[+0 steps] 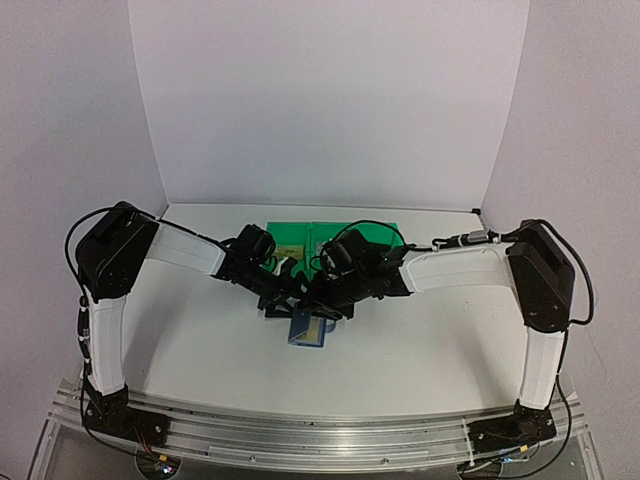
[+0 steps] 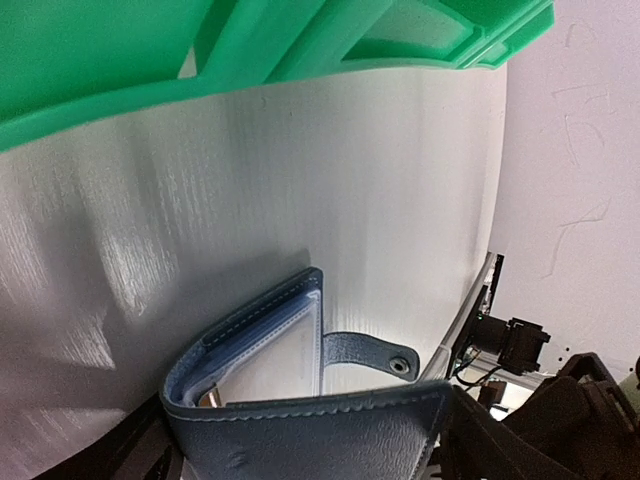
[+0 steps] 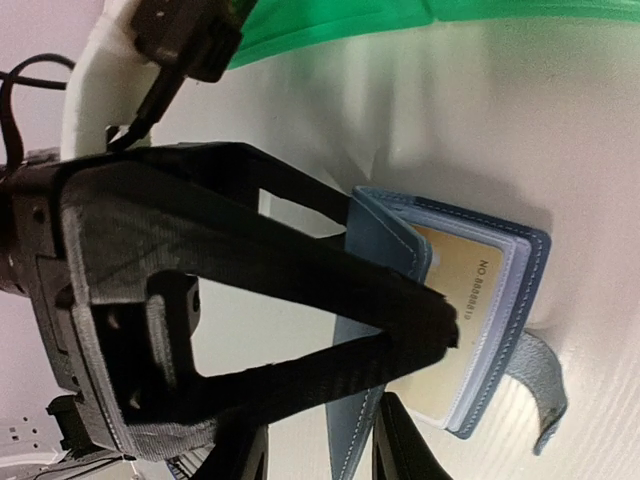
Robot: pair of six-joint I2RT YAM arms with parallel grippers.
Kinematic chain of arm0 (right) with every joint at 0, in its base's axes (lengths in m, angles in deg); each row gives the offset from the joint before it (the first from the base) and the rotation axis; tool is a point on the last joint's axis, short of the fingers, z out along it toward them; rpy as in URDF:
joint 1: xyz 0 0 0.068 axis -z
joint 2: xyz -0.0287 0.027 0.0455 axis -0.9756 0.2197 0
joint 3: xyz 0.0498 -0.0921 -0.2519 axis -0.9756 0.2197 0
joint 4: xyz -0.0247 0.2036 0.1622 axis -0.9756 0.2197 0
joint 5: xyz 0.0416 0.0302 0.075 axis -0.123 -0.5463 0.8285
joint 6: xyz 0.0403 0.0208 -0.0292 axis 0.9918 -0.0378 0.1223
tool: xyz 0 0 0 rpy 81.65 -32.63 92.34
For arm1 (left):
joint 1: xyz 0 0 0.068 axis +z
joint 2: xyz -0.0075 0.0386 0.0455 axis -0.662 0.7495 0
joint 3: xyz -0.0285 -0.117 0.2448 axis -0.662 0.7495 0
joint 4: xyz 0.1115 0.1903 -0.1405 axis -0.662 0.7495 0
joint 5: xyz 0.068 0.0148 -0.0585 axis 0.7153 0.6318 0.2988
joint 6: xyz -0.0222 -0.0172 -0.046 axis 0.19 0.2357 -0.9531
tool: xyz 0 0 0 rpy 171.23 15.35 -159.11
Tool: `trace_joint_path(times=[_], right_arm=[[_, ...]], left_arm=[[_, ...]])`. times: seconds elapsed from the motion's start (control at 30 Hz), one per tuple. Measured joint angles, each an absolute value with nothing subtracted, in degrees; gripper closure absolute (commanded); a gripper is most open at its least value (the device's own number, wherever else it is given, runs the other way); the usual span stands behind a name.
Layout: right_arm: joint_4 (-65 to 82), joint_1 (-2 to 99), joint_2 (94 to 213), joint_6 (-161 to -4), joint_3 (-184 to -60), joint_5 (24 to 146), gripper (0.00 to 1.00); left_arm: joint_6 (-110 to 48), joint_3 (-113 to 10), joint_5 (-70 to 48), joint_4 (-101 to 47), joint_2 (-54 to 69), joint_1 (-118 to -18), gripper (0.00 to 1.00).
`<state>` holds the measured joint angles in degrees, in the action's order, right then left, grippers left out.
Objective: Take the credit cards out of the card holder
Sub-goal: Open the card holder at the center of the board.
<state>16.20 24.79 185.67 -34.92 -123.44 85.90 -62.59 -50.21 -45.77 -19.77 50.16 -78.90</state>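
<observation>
The blue card holder (image 1: 307, 330) stands open on the white table between both arms. My left gripper (image 1: 284, 300) is open at its front cover (image 2: 300, 430), which stands apart from the sleeves. In the left wrist view the snap strap (image 2: 372, 356) hangs loose. In the right wrist view a tan-gold credit card (image 3: 470, 300) sits in the pale sleeves, with the left gripper's black finger (image 3: 400, 310) across the cover. My right gripper (image 3: 320, 455) is open, its jaws on either side of the cover's lower edge. Silver-grey and black cards are hidden.
Green plastic bins (image 1: 300, 232) stand just behind the card holder, near both wrists; their rim fills the top of the left wrist view (image 2: 150, 60). White walls close the table at the back and sides. The rail with the arm bases runs along the near edge.
</observation>
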Motion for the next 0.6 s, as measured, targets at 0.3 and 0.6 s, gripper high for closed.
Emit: trace_joint_path(times=[0.3,0.6], right_arm=[[11.78,22.59,187.26,-35.47,-124.66,87.30,0.68],[9.27,22.13,189.44,-35.82,-126.27,87.62,0.68]], left_arm=[[-66.85,-46.81,-49.84,-23.19,48.60,-77.94,0.14],[-67.44,-46.14,-50.42,-22.93,47.94,-76.48,0.46]])
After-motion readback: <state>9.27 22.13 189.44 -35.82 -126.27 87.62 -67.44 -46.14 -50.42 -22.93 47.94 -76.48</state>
